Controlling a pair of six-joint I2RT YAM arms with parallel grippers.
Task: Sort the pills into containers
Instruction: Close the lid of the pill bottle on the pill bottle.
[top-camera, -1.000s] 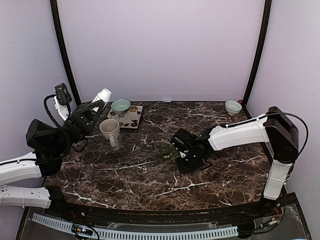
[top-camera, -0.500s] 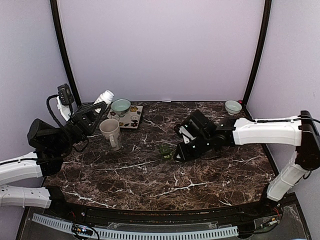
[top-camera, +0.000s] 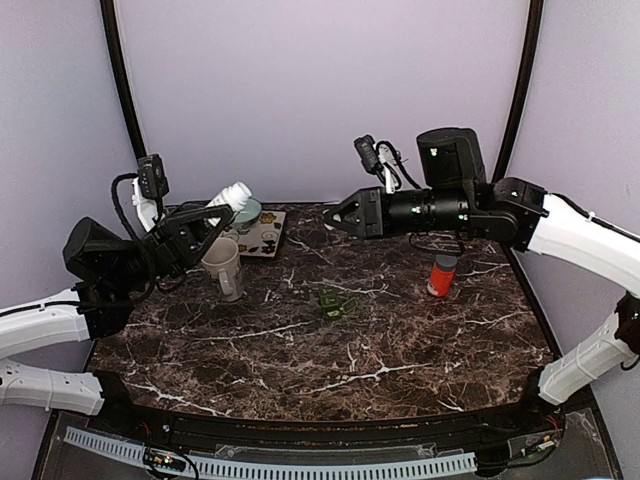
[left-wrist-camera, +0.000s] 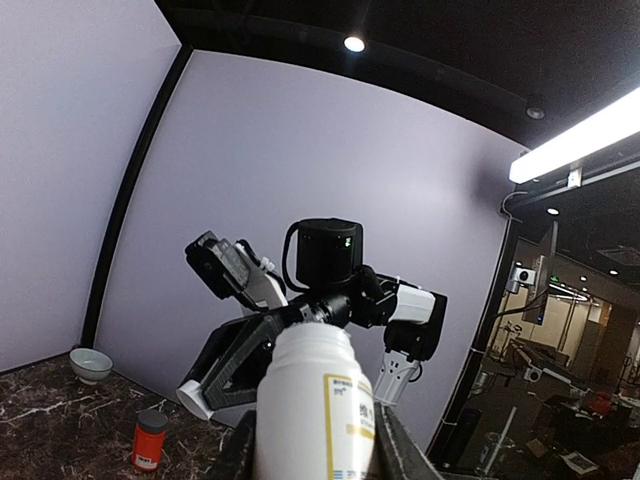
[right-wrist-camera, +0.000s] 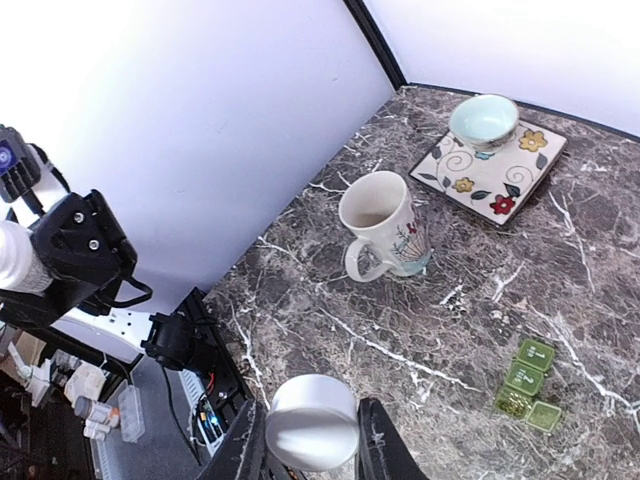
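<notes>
My left gripper (top-camera: 218, 208) is shut on a white pill bottle (top-camera: 236, 193), held tilted above the mug; in the left wrist view the bottle (left-wrist-camera: 315, 405) fills the space between the fingers. My right gripper (top-camera: 340, 218) hangs high over the table's back, pointing left, shut on a round white cap (right-wrist-camera: 312, 422). From the left wrist, that cap (left-wrist-camera: 190, 398) shows at the right gripper's tip. A green pill organizer (top-camera: 337, 303) lies mid-table, lid open (right-wrist-camera: 527, 385). Single pills cannot be made out.
A patterned mug (top-camera: 222, 267) stands left of centre. Behind it a floral square plate (top-camera: 265, 238) carries a pale bowl (right-wrist-camera: 484, 120). A red bottle (top-camera: 441, 275) stands upright at the right. A second small bowl (left-wrist-camera: 90, 363) sits at the back.
The right arm has risen from the table beside the green organizer and swung up and back, now facing the left gripper. The red bottle now shows. The left gripper moved the white bottle slightly sideways.
</notes>
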